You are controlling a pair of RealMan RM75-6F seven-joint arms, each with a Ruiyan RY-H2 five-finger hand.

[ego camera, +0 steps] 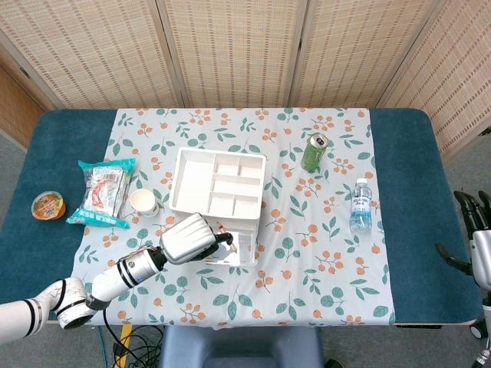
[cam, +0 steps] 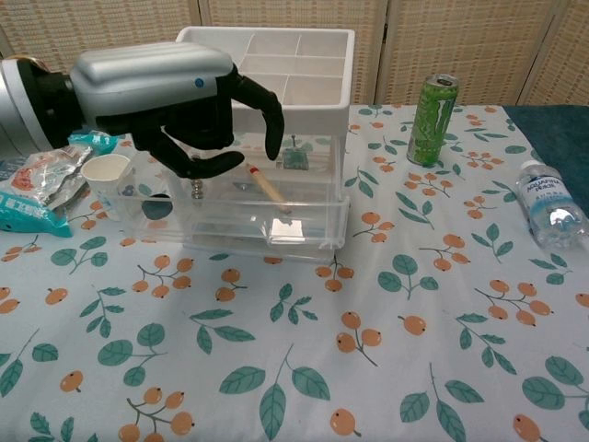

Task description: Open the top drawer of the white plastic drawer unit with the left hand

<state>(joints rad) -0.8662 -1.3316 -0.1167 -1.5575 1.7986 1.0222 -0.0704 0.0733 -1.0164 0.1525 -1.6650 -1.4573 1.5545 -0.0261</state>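
Observation:
The white plastic drawer unit [ego camera: 218, 183] [cam: 267, 64] stands mid-table with a divided tray on top. Its clear top drawer [cam: 285, 221] [ego camera: 240, 247] is slid out toward me, and a pencil [cam: 267, 189] and small bits lie inside. My left hand [ego camera: 192, 238] [cam: 170, 97] hovers over the left half of that drawer, fingers hooked downward and apart from the thumb, holding nothing. I cannot tell whether a fingertip touches the drawer. My right hand [ego camera: 478, 234] stays off the table's right edge, fingers spread and empty.
A paper cup [ego camera: 143, 202] [cam: 106, 173] and a snack bag [ego camera: 103, 192] [cam: 28, 198] lie left of the unit, and a jelly cup [ego camera: 47, 205] sits further left. A green can [ego camera: 314, 152] [cam: 438, 120] and a lying water bottle [ego camera: 360, 205] [cam: 552, 207] are to the right.

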